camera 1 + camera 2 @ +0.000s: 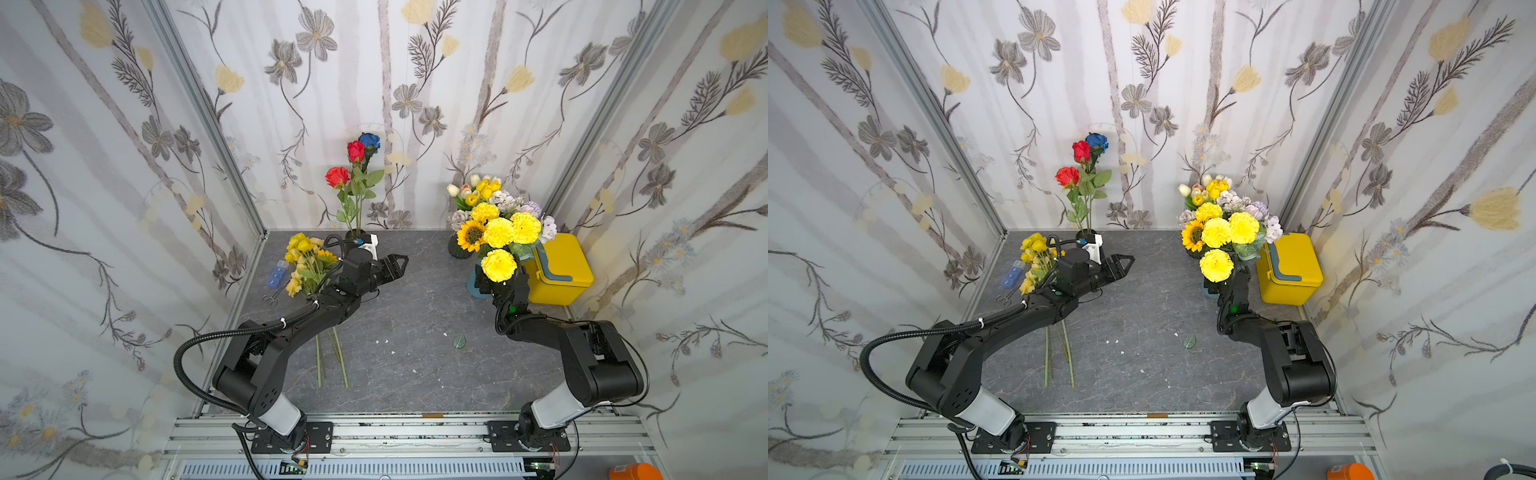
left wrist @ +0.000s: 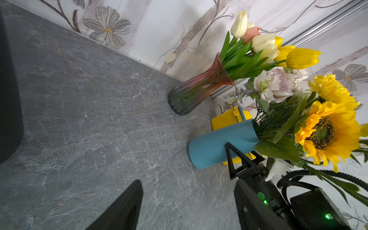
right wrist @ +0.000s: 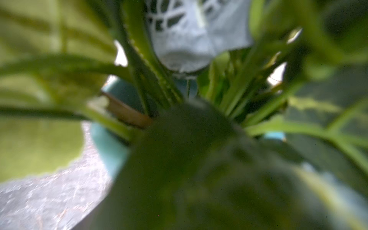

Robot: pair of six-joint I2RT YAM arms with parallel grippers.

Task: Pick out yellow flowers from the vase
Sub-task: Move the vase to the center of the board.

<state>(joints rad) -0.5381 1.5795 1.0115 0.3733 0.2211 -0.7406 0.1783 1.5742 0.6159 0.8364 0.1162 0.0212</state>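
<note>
I'm nosing the right gripper (image 1: pixel 483 279), jaws wide, up to the blue vase (image 2: pixel 219 143) itself, just below its rim. My left gripper (image 1: pixel 395 262) is hanging open, empty.

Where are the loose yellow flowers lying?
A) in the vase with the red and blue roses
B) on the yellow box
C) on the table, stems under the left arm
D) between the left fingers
C: the loose yellow flowers lie on the table, their stems passing under the left arm; the left gripper is open and empty.
</note>
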